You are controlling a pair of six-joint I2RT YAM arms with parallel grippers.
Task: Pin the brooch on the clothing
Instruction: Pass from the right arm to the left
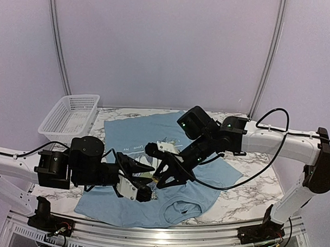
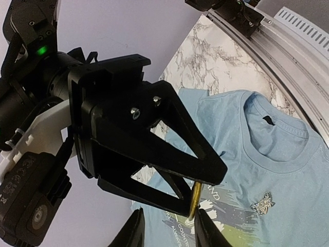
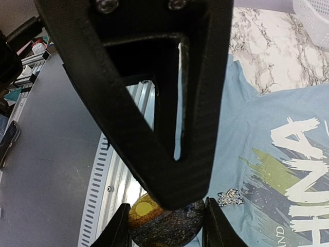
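With right end effector (image 3: 165,231) clamped on brooch (image 3: 149,216), seat half-open left end effector (image 2: 169,229), grip unclear, squarely on it above shirt (image 2: 267,154).

Big white letters "HINA" stand on the light blue T-shirt (image 3: 241,128). The smaller white lines beneath cannot be read surely.

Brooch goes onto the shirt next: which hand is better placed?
Right, probably: the right hand grips the brooch over the T-shirt, while the left hand has its fingers apart beside it.
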